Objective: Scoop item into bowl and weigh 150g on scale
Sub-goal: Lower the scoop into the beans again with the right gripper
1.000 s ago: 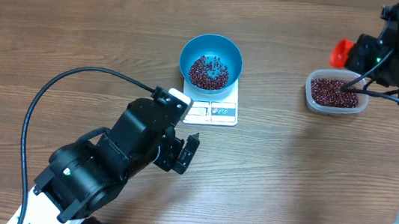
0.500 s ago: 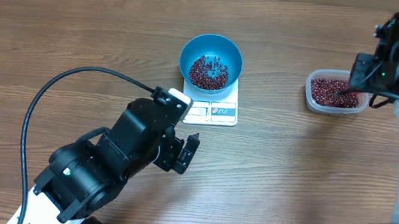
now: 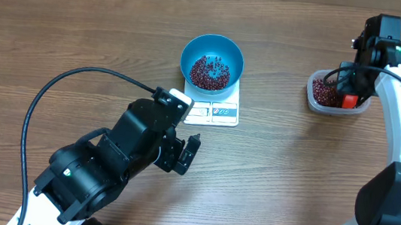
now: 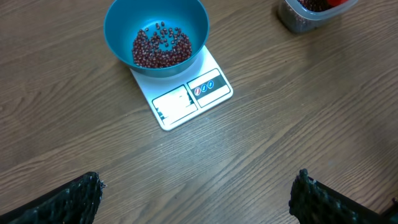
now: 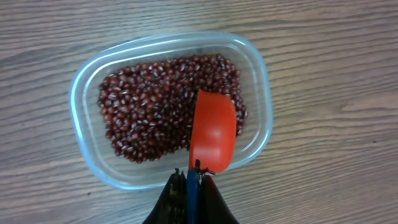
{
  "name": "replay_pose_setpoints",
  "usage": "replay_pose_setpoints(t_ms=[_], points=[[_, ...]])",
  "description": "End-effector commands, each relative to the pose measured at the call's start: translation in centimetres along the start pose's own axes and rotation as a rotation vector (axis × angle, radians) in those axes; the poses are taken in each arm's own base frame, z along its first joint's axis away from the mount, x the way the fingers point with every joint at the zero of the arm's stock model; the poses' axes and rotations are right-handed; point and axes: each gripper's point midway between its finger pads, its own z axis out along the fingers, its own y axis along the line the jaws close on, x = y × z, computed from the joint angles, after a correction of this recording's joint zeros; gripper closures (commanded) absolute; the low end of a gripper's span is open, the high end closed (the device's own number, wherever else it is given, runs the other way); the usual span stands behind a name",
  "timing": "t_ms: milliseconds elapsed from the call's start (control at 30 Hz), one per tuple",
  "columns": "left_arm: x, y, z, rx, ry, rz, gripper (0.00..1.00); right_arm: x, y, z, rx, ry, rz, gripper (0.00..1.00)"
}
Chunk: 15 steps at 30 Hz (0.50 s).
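Wooden table (image 3: 292, 176), right hand (image 5: 189, 182) gripping scoop (image 5: 212, 130), beans (image 5: 149, 118) just beyond

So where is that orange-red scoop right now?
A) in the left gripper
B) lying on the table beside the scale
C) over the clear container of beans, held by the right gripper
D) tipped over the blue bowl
C: the right wrist view shows the scoop pinched by its handle in the right gripper, over the beans in the clear container.
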Motion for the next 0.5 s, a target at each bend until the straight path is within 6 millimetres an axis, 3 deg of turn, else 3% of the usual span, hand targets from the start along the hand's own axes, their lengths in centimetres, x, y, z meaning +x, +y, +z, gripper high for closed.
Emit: replay_pose_setpoints(t_ms=[0, 467], points=[[0.16, 0.01, 0.19, -0.007, 0.008, 0.021, 0.01, -0.36, -1.04, -0.19, 0.054, -0.019, -0.003, 0.96], [0.17, 0.01, 0.19, -0.008, 0.008, 0.021, 0.01, -0.39, -1.31, 0.59, 0.070, -0.005, -0.069, 0.96]])
